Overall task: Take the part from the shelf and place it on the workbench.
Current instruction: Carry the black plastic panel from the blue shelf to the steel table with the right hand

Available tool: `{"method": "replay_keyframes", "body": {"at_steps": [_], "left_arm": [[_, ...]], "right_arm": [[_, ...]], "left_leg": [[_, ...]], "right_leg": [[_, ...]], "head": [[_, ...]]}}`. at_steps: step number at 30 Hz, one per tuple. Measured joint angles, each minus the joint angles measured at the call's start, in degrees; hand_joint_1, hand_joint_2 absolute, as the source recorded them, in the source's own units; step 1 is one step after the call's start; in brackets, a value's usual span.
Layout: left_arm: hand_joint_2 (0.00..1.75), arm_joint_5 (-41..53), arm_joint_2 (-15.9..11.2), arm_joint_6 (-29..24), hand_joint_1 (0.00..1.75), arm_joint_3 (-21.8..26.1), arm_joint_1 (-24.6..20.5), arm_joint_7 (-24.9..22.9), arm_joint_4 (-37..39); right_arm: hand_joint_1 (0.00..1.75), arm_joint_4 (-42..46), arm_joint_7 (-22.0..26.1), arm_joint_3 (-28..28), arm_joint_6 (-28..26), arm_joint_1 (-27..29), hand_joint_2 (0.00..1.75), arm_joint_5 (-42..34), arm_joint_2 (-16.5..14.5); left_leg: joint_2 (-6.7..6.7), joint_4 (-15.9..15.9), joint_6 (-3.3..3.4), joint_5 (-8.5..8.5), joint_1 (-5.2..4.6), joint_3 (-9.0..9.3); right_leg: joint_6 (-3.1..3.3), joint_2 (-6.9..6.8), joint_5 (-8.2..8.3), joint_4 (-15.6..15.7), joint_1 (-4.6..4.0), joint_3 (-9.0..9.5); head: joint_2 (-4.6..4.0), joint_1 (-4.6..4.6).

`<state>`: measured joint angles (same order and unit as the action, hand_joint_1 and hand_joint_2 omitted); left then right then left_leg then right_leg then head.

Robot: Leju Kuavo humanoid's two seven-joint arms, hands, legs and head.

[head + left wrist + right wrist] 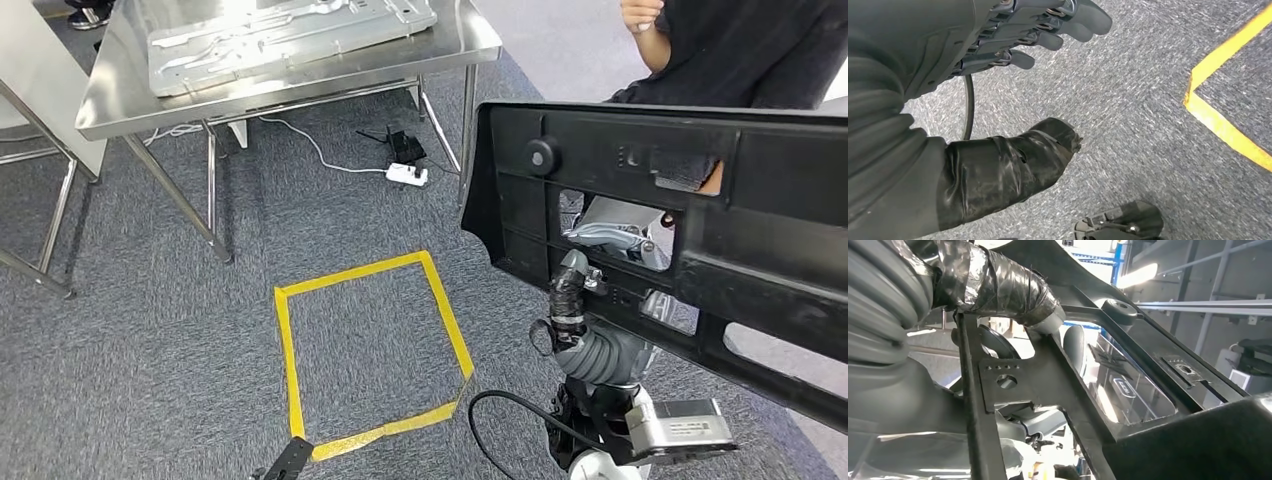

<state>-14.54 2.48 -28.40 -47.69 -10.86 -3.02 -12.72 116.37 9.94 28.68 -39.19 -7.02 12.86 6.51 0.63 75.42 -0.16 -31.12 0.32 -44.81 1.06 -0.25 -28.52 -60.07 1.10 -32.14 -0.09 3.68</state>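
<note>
The left hand hung open over the carpet, fingers spread, near the yellow tape square. A metal panel lay on the workbench. The right hand gripped the black part, held in the air.

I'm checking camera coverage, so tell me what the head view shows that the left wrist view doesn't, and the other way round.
Head view alone: the right hand gripping the large black part, the steel workbench with a metal panel lying on it, a white power strip on the carpet, and a person seated behind the part.
Left wrist view alone: the left hand, holding nothing, its fingers apart above the floor.
Both: the grey carpet and the yellow tape outline.
</note>
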Motion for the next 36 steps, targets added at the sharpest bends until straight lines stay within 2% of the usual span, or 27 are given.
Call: {"method": "replay_keyframes", "body": {"at_steps": [1,3,4,5,7,9,10,11,12,13,14,15,16,18,19,20,22,25,27,29,30,31,32,33,34,35,36], "left_arm": [[1.75,0.0,0.0,0.0,0.00,0.0,0.0,0.0,0.0],[1.75,-0.2,0.0,0.0,0.00,0.0,0.0,0.0,0.0],[1.75,-0.3,0.0,0.0,0.00,0.0,0.0,0.0,0.0],[1.75,-0.6,0.0,0.1,0.00,0.0,-0.1,0.0,0.0],[1.75,-1.1,0.0,0.1,0.00,0.0,-0.1,0.0,0.0],[1.75,-1.4,0.0,0.0,0.00,0.1,0.0,0.0,0.0],[1.75,-1.6,0.0,0.0,0.00,0.1,0.0,0.0,0.0],[1.75,-1.7,0.0,0.0,0.00,0.1,0.0,0.0,0.0],[1.75,-1.7,0.0,0.0,0.00,0.1,-0.1,-0.1,0.0],[1.75,-1.7,0.0,0.0,0.00,0.1,-0.1,-0.1,0.0],[1.75,-1.7,0.0,0.0,0.00,0.1,-0.1,-0.2,0.0],[1.75,-1.8,0.0,0.0,0.00,0.1,-0.1,-0.3,0.0],[1.75,-1.8,0.0,0.0,0.00,0.1,0.0,-0.3,0.0],[1.75,-1.8,0.0,0.0,0.00,0.1,0.0,-0.3,0.0],[1.75,-1.8,0.0,0.0,0.00,0.1,0.0,-0.4,0.0],[1.75,-1.8,0.0,0.1,0.00,0.1,-0.1,-0.4,0.0],[1.75,-1.8,0.0,0.1,0.00,0.1,-0.2,-0.4,0.0],[1.75,-1.9,0.0,0.0,0.00,0.1,-0.2,-0.5,0.0],[1.75,-1.9,0.0,0.0,0.00,0.1,-0.2,-0.4,0.0],[1.75,-2.0,0.0,0.0,0.00,0.2,-0.1,-0.4,0.0],[1.75,-2.0,0.0,0.1,0.00,0.2,0.1,-0.4,0.0],[1.75,-2.1,0.0,0.1,0.00,0.2,0.2,-0.3,0.0],[1.75,-2.1,-0.1,0.1,0.00,0.2,0.4,-0.3,0.0],[1.75,-2.2,-0.1,0.1,0.00,0.2,0.4,-0.3,0.0],[1.75,-2.2,-0.1,0.1,0.00,0.2,0.4,-0.3,0.0],[1.75,-2.2,-0.1,0.1,0.00,0.2,0.3,-0.2,0.0],[1.75,-2.2,-0.1,0.1,0.00,0.2,0.2,-0.2,0.0]], "right_arm": [[1.75,0.0,0.1,0.0,0.0,0.0,1.75,-0.1,0.0],[1.75,0.0,0.4,0.0,0.0,0.0,1.75,-0.4,0.0],[1.75,0.1,0.6,0.0,0.0,0.0,1.75,-0.6,-0.1],[1.75,0.1,0.7,0.0,0.0,0.0,1.75,-0.7,-0.1],[1.75,0.1,0.8,0.0,0.0,0.0,1.75,-0.8,-0.2],[1.75,0.1,0.8,0.0,0.0,0.0,1.75,-0.8,-0.3],[1.75,0.1,0.8,0.0,0.0,0.0,1.75,-0.9,-0.3],[1.75,0.1,0.9,0.0,0.0,-0.1,1.75,-0.9,-0.3],[1.75,0.1,0.9,0.0,0.0,-0.1,1.75,-0.9,-0.3],[1.75,0.1,0.9,0.0,0.0,0.0,1.75,-0.9,-0.3],[1.75,0.0,0.9,0.0,0.0,0.1,1.75,-1.0,-0.3],[1.75,0.0,0.9,0.0,0.0,0.2,1.75,-1.0,-0.3],[1.75,-0.1,0.9,0.0,0.0,0.2,1.75,-1.1,-0.3],[1.75,-0.1,0.9,0.0,0.0,0.2,1.75,-1.3,-0.3],[1.75,-0.1,0.9,0.0,0.0,0.2,1.75,-1.5,-0.3],[1.75,-0.1,0.9,0.0,0.0,0.2,1.75,-1.6,-0.3],[1.75,-0.1,0.9,0.0,0.0,0.2,1.75,-1.8,-0.3],[1.75,-0.1,0.9,0.0,0.0,0.2,1.75,-1.9,-0.4],[1.75,-0.1,0.9,0.0,0.0,0.2,1.75,-1.7,-0.5],[1.75,-0.2,0.8,0.0,0.0,0.2,1.75,-1.4,-0.5],[1.75,-0.2,0.8,0.0,0.0,0.3,1.75,-1.2,-0.5],[1.75,-0.3,0.7,0.0,0.0,0.3,1.75,-1.0,-0.5],[1.75,-0.3,0.7,0.0,0.0,0.4,1.75,-0.9,-0.5],[1.75,-0.3,0.7,0.0,0.0,0.4,1.75,-0.8,-0.5],[1.75,-0.3,0.7,0.0,0.0,0.4,1.75,-0.7,-0.5],[1.75,-0.3,0.7,0.0,0.0,0.4,1.75,-0.7,-0.5],[1.75,-0.4,0.6,0.0,0.0,0.4,1.75,-0.7,-0.5]], "left_leg": [[-0.05,-1.5,0.08,1.68,0.03,0.31],[-0.27,-8.9,0.50,5.97,-0.04,3.49],[-0.39,-12.3,0.79,7.13,-0.24,5.14],[-0.47,-14.4,1.09,7.46,-0.45,6.18],[-0.39,-15.7,1.61,6.86,-0.83,6.73],[-0.21,-16.5,2.18,6.71,-0.51,7.43],[-0.15,-17.0,2.53,6.62,-0.37,8.06],[-0.12,-17.5,2.89,6.47,-0.24,8.75],[-0.09,-17.7,3.17,6.15,-0.35,9.31],[-0.07,-17.7,3.41,5.78,-0.42,9.74],[-0.01,-17.6,3.53,5.36,-0.49,10.14],[0.10,-17.5,3.56,4.92,-0.53,10.58],[0.25,-17.4,3.52,4.45,-0.54,11.10],[0.57,-17.0,3.29,3.34,-0.52,12.10],[0.71,-16.7,3.04,2.76,-0.61,12.42],[0.83,-16.5,2.75,2.33,-0.66,12.54],[0.96,-16.4,2.14,1.87,-0.72,12.55],[0.62,-15.2,1.17,1.01,-0.54,12.38],[0.25,-10.0,0.52,-0.74,-0.33,9.62],[0.08,-2.7,0.16,-2.27,-0.09,4.66],[0.02,-0.9,0.13,-1.83,-0.04,2.82],[-0.06,-1.0,0.18,-0.33,-0.03,1.84],[-0.23,-3.3,0.34,2.19,-0.05,2.09],[-0.73,-7.1,0.61,5.06,-0.14,3.06],[-1.56,-10.4,0.90,6.95,-0.50,4.25],[-2.30,-13.3,1.32,7.88,-0.86,5.39],[-2.86,-14.8,1.68,7.90,-1.21,6.06]], "right_leg": [[-0.06,-0.01,-0.28,0.0,0.00,0.35],[-0.29,-0.04,-0.94,0.1,0.01,1.21],[-0.50,-0.06,-1.25,0.1,-0.06,1.50],[-0.77,-0.09,-1.45,0.3,-0.10,1.66],[-1.39,-0.14,-1.68,0.7,-0.15,1.85],[-1.99,-0.28,-2.06,0.9,-0.22,2.16],[-2.15,-0.31,-2.66,-0.2,-0.26,1.79],[-2.25,-0.29,-3.64,-2.6,-0.31,0.68],[-2.25,-0.18,-4.84,-6.1,-0.28,-1.20],[-2.25,-0.11,-6.02,-10.0,-0.28,-3.66],[-2.29,-0.05,-6.51,-13.1,-0.28,-5.97],[-2.32,-0.03,-5.96,-14.5,-0.27,-7.55],[-2.34,-0.03,-4.23,-13.7,-0.23,-8.05],[-2.27,0.05,0.91,-7.3,-0.11,-6.28],[-2.23,0.15,2.55,-3.9,-0.15,-4.96],[-2.10,0.25,3.26,-1.7,-0.18,-4.04],[-1.75,0.44,2.72,-0.4,-0.44,-3.46],[-0.78,0.41,2.20,0.2,-0.23,-2.52],[-0.24,0.11,1.62,0.5,-0.04,-1.43],[-0.07,-0.22,0.82,0.5,-0.05,-0.51],[-0.06,-0.34,0.37,0.5,-0.05,0.05],[-0.09,-0.46,-0.14,0.5,-0.05,0.70],[-0.16,-0.62,-0.66,0.5,-0.04,1.44],[-0.28,-0.84,-1.24,0.6,-0.05,2.22],[-0.51,-1.10,-1.78,0.7,-0.14,2.82],[-0.80,-1.34,-2.22,0.8,-0.24,3.25],[-1.09,-1.68,-2.54,1.1,-0.38,3.51]], "head": [[0.00,-0.01],[0.00,-0.02],[0.00,-0.03],[0.00,-0.05],[0.00,-0.05],[0.00,-0.14],[0.00,-0.23],[0.00,-0.34],[0.00,-0.44],[0.00,-0.49],[0.00,-0.51],[0.00,-0.55],[0.00,-0.56],[0.00,-0.58],[0.00,-0.58],[0.00,-0.57],[0.00,-0.43],[0.00,-0.18],[0.00,0.07],[0.00,0.20],[0.00,0.20],[0.00,0.22],[0.00,0.22],[0.00,0.21],[0.00,0.20],[0.00,0.24],[0.00,0.19]]}}
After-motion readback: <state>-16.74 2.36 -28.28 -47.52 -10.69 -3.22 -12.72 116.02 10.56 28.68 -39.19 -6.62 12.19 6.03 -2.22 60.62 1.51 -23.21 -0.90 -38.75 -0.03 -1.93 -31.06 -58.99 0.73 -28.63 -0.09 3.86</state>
